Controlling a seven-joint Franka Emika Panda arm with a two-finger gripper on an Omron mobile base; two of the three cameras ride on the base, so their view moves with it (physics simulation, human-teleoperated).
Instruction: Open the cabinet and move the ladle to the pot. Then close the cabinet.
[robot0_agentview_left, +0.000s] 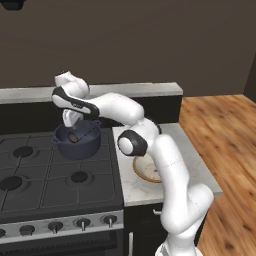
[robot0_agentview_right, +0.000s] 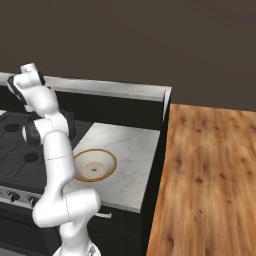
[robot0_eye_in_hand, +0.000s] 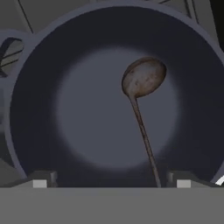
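Well, the fingertips (robot0_eye_in_hand: 39, 183) sit wide apart at the bottom of the hand view, and the ladle's (robot0_eye_in_hand: 141, 113) thin handle runs down between them, nearer one tip than the other, touching neither as far as I can see; so the gripper (robot0_eye_in_hand: 109, 183) looks released, holding nothing. The ladle lies inside the pot (robot0_eye_in_hand: 26, 100), its brownish bowl resting on the dark floor of it, its handle leaning toward the rim; from the left base view the gripper (robot0_agentview_left: 70, 120) hangs just above the pot (robot0_agentview_left: 78, 145) on the stove (robot0_agentview_left: 50, 185), and the ladle (robot0_agentview_left: 82, 134) slants across the opening.

What worries me is the lift-off; if the hand rises crooked, that nearer fingertip could catch the handle and flip the ladle back out, or nudge the pot across the burner grate. The cream bowl (robot0_agentview_left: 142, 170) with the tan rim sits on the marble counter (robot0_agentview_right: 130, 150) just beside the arm's elbow; a wide swing toward the cabinet could clip it. Closing the cabinet is judged to remain; a hurried push on the door might slam it or miss the handle.
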